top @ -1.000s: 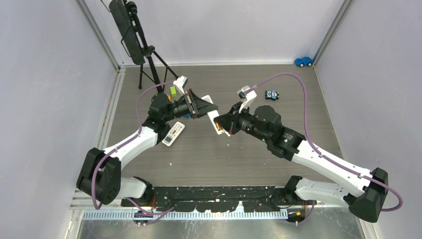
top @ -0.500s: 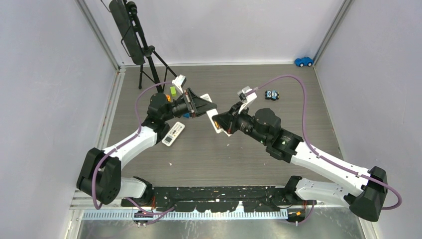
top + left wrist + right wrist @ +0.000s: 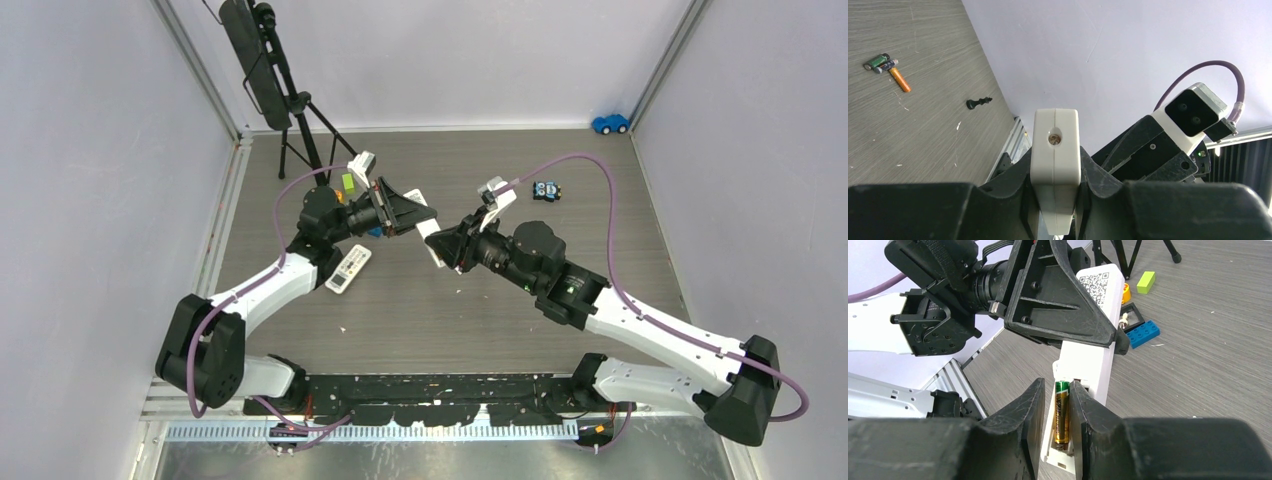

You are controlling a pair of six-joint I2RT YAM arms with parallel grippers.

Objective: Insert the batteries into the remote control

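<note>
Holding the white remote [image 3: 1055,130] up in the air is the left gripper [image 3: 1055,162], fingers clamped tight on both long sides, with the end that has the little round window poking out past the fingertips. The right gripper [image 3: 1057,385] sits nose to nose with it, jaws parted just a bit. It has nothing actually pinched as far as I can see, since a sliver of white shows between one finger and the battery. A second remote [image 3: 348,270] lies flat on the table, just beside the left wrist. The battery [image 3: 1062,412], gold with a green end, lies lengthwise in the held remote's open compartment, right between the right gripper's fingers. Three loose batteries [image 3: 877,61] lie together on the table well off to the left gripper's side, and a small black knob piece [image 3: 979,103] sits a bit nearer
</note>
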